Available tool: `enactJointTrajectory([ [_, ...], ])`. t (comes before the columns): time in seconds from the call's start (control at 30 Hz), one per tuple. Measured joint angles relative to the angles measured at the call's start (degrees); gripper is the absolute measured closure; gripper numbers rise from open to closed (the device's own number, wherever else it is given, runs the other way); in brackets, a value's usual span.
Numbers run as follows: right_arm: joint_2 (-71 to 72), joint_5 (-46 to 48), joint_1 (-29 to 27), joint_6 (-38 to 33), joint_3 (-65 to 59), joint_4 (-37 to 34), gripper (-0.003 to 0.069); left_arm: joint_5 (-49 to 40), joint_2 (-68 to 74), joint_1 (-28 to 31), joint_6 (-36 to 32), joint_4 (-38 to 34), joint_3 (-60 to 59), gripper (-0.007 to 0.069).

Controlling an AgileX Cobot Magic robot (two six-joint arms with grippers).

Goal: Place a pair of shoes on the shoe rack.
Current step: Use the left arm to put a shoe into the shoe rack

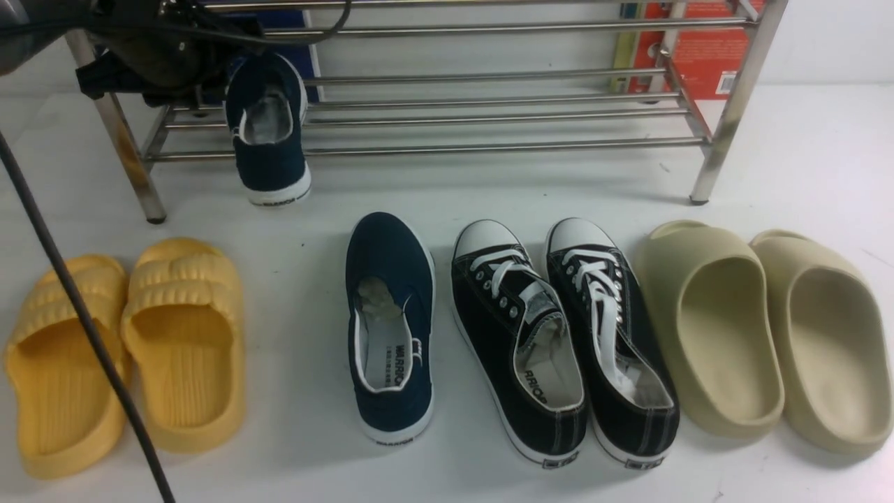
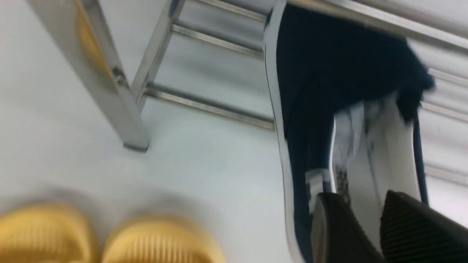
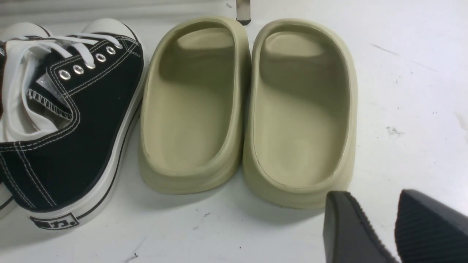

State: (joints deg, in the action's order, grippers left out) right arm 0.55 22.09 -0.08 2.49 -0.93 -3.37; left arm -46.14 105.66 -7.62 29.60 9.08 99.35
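One navy slip-on shoe [image 1: 269,150] lies tilted at the left end of the shoe rack [image 1: 489,148], toe up on the lower tubes and heel hanging past the front tube. My left arm [image 1: 150,59] reaches in just left of it. In the left wrist view, which is blurred, my left gripper [image 2: 360,204] stands open over that shoe [image 2: 310,91], with its white insole showing between the fingers. The other navy shoe [image 1: 390,328] lies flat on the table. My right gripper [image 3: 373,197] is open over bare table beside the beige slides.
Yellow slides [image 1: 126,349] sit front left, black lace-up sneakers [image 1: 559,335] right of the navy shoe, and beige slides [image 1: 761,328] at far right. A rack leg [image 2: 106,73] stands near the left gripper. A black cable [image 1: 77,314] crosses the yellow slides.
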Motion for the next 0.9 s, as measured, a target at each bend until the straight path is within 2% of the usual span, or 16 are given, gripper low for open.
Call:
enactJointTrajectory([
  [0.17, 0.0, 0.0, 0.0, 0.0, 0.0, 0.0, 0.0419, -3.4, -7.1, -5.6, -3.0, -0.1, -6.4, 0.0561],
  [0.2, 0.0, 0.0, 0.0, 0.0, 0.0, 0.0, 0.0419, -3.5, -10.5, -7.5, -2.8, -0.6, -10.3, 0.0606],
  [0.27, 0.0, 0.0, 0.0, 0.0, 0.0, 0.0, 0.0419, -2.1, -14.0, -9.8, -2.1, -1.5, -16.2, 0.0638],
  [0.4, 0.0, 0.0, 0.0, 0.0, 0.0, 0.0, 0.0419, 4.9, -16.6, -11.6, -0.8, -3.1, -27.6, 0.0638],
  [0.47, 0.0, 0.0, 0.0, 0.0, 0.0, 0.0, 0.0419, 12.4, -14.6, -11.6, 1.1, -3.5, -33.3, 0.0638],
  [0.63, 0.0, 0.0, 0.0, 0.0, 0.0, 0.0, 0.0419, 21.7, -8.1, -9.2, 4.5, -1.1, -33.4, 0.0638],
  [0.9, 0.0, 0.0, 0.0, 0.0, 0.0, 0.0, 0.0419, 28.2, -2.9, -4.1, 6.9, 1.6, -30.2, 0.0638],
])
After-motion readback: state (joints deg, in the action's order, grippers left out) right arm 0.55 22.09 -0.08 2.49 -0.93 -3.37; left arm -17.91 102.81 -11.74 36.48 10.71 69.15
